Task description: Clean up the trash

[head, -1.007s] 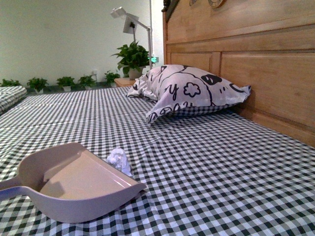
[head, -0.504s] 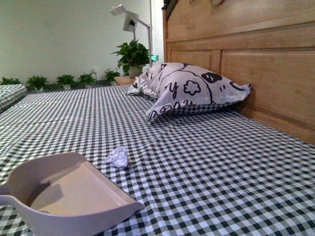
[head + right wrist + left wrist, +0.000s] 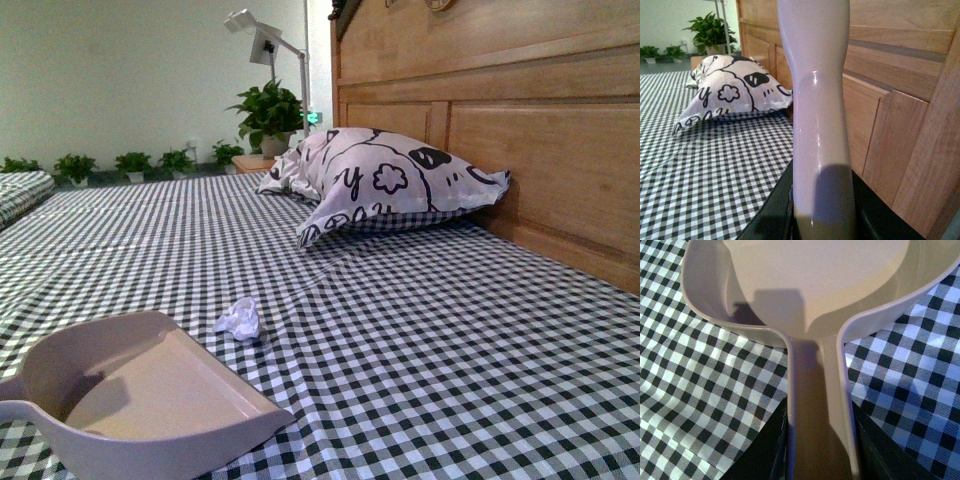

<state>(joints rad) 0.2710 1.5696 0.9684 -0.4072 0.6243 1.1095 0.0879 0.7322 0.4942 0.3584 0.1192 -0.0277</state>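
The trash (image 3: 239, 319), a small crumpled wad of white paper, lies on the checked bedsheet just beyond the open mouth of the pale mauve dustpan (image 3: 140, 390), a short gap apart from it. The dustpan sits low at the front left, empty inside. In the left wrist view my left gripper (image 3: 819, 450) is shut on the dustpan (image 3: 805, 285) by its handle, black fingers (image 3: 765, 450) on either side. My right gripper (image 3: 822, 220) is shut on the mauve brush handle (image 3: 817, 100), which stands upright near the headboard. Neither arm shows in the front view.
A black-and-white patterned pillow (image 3: 385, 180) leans against the wooden headboard (image 3: 520, 130) on the right. Potted plants (image 3: 265, 115) and a white lamp (image 3: 262, 45) stand beyond the bed's far edge. The checked sheet (image 3: 450, 350) stretches across the bed.
The dustpan drew back and lower toward the front left between two seconds and one second ago, opening a gap to the paper wad. In the last half second it barely moved.
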